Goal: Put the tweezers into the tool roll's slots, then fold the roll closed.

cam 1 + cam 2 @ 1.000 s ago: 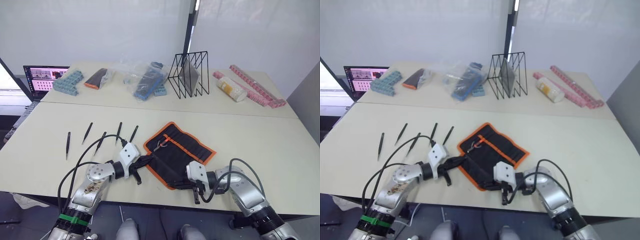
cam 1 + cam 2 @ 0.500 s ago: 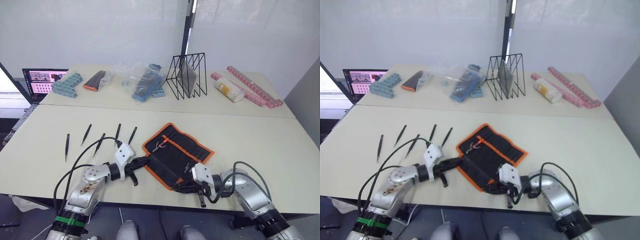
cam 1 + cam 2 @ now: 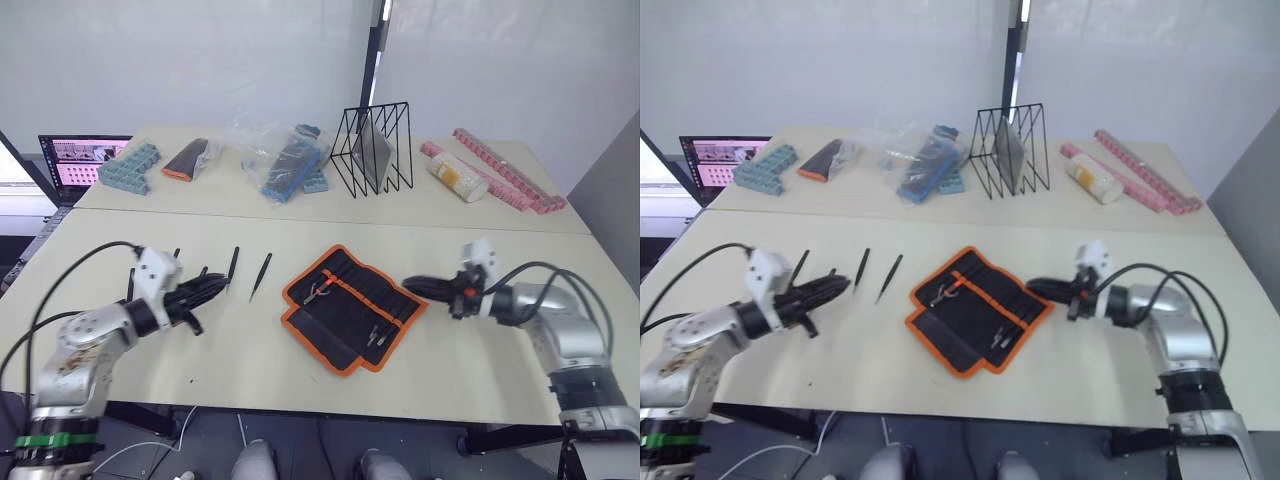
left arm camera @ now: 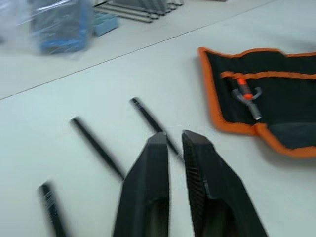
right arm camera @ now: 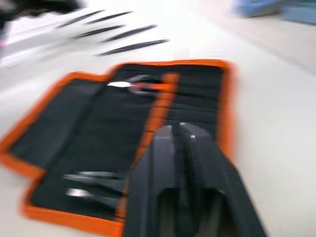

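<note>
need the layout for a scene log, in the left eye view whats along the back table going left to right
blue blocks → black-and-orange pouch → clear plastic bag of blue and black parts → black wire rack → white bottle → pink strips

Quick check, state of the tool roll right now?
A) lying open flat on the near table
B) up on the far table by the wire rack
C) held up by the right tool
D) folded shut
A: the tool roll lies spread open on the near table, its slots facing up; the left tool and right tool sit off to either side of it, neither touching.
</note>
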